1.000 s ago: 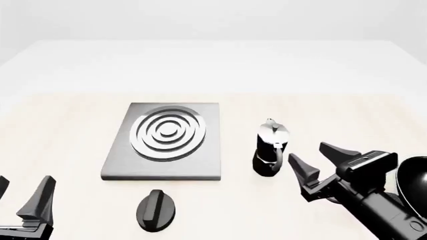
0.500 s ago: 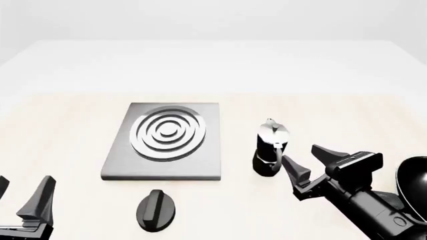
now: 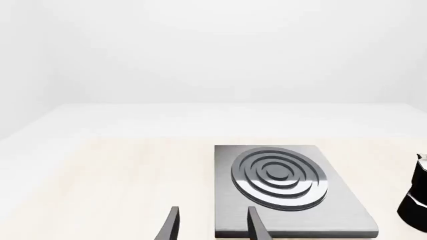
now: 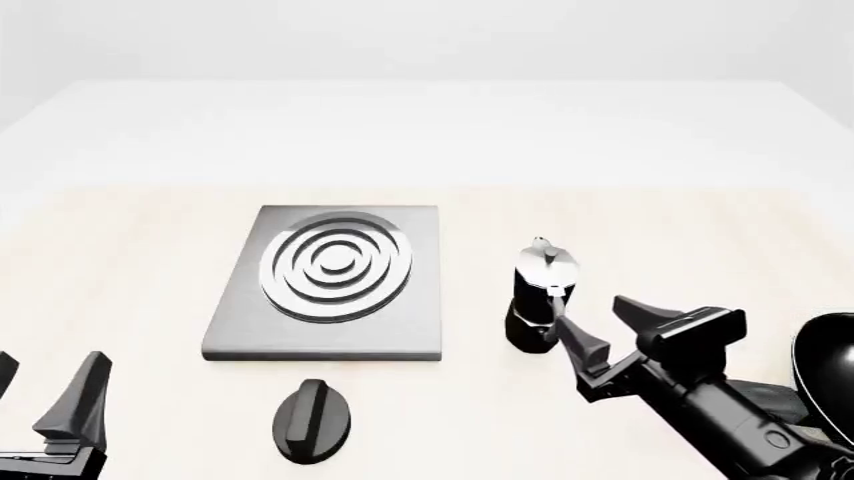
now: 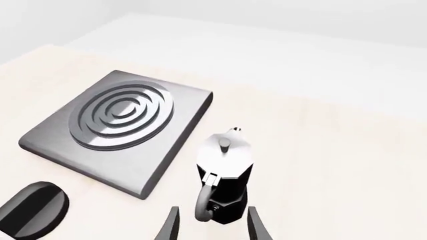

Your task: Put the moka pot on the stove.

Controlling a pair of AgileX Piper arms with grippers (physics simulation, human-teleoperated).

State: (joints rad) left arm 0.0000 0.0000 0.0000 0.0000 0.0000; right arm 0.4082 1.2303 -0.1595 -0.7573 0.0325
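Observation:
The moka pot [image 4: 541, 295], black with a silver lid, stands upright on the table just right of the stove [image 4: 334, 280], a grey plate with ring burner. My right gripper [image 4: 597, 318] is open right beside the pot, its fingers facing the curved handle. In the right wrist view the pot [image 5: 225, 175] sits just beyond the open gripper [image 5: 212, 227], with the handle toward the gap, and the stove [image 5: 120, 130] lies farther off. My left gripper [image 4: 47, 375] is open and empty at the table's near left corner. In the left wrist view it [image 3: 213, 227] faces the stove [image 3: 287, 185].
A black oval knob [image 4: 311, 420] lies on the table in front of the stove. A black frying pan [image 4: 827, 360] shows at the right edge, beside my right arm. The pot's side [image 3: 417, 200] appears at the edge of the left wrist view.
My right gripper has moved left and a little down toward the moka pot's handle, staying open. The left arm and the pot have not moved.

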